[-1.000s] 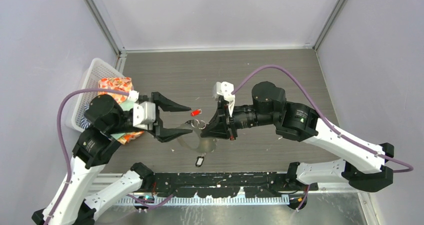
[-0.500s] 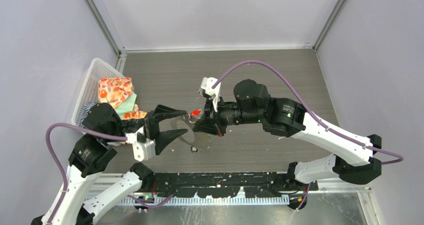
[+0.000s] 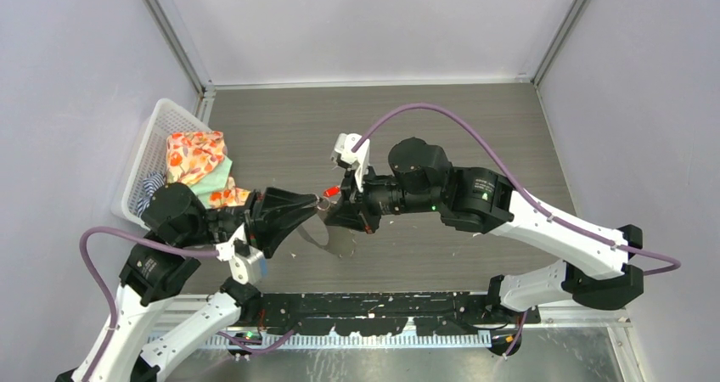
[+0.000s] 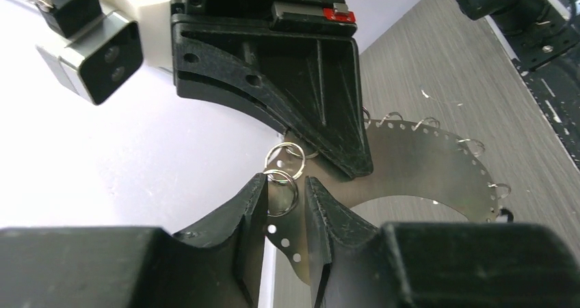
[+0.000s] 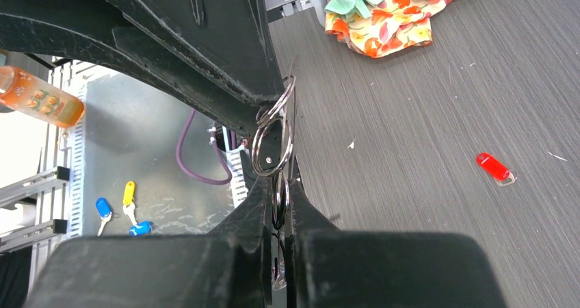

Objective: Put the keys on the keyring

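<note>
Meeting tip to tip above the middle of the tabletop [image 3: 424, 127], a little toward its near edge, the two arms share the keyring [image 4: 424, 164] — a flat silver crescent with holes along its rim and small wire rings hung through them. The right gripper [image 5: 282, 183] has its jaws closed down on the plate, which runs edge-on between them, and carries it clear of the tabletop. The left gripper [image 4: 285, 183] faces it from the left side. Its jaws stand a narrow way apart, one on either side of the crescent's pointed end and a small split ring [image 4: 282, 193] hanging there — whether they pinch the metal I cannot tell. The key [image 3: 331, 192], red-headed, lies flat on the tabletop just beyond the right gripper toward the far edge, touching neither gripper nor the keyring. At the left edge sits a white basket [image 3: 157, 123] with patterned cloth [image 3: 194, 154] heaped in it.
</note>
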Robot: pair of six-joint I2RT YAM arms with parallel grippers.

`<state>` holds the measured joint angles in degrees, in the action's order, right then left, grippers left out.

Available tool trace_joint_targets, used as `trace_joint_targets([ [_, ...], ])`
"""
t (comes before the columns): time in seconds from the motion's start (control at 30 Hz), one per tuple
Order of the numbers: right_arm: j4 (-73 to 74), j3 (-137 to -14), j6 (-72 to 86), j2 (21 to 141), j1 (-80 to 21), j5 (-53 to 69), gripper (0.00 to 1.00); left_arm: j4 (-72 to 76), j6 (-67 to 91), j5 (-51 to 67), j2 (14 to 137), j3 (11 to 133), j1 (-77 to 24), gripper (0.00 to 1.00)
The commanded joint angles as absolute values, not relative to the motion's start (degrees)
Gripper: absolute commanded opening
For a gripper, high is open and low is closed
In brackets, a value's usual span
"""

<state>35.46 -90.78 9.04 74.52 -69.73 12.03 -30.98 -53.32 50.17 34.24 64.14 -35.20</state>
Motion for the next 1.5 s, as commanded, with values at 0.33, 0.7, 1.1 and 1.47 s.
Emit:
trace_joint_targets([
  [0.33, 32.8, -93.0, 9.3, 73.5, -71.0, 10.5, 0.01, -21.7, -49.9, 47.0, 31.3, 61.5, -35.3, 0.14],
  [0.7, 30.7, -90.5, 9.1, 71.0, -71.1, 10.5, 0.01, -22.6, -49.0, 46.8, 30.6, 61.2, -35.3, 0.02],
  [1.1, 31.1, -90.0, 7.6, 70.9, -72.0, 10.1, 0.01, -28.6, -40.1, 47.2, 33.6, 65.2, -35.3, 0.38],
  [1.47, 33.5, -90.9, 5.9, 71.6, -73.5, 7.8, 0.01, -35.6, -38.3, 48.8, 38.4, 71.0, -35.3, 0.22],
])
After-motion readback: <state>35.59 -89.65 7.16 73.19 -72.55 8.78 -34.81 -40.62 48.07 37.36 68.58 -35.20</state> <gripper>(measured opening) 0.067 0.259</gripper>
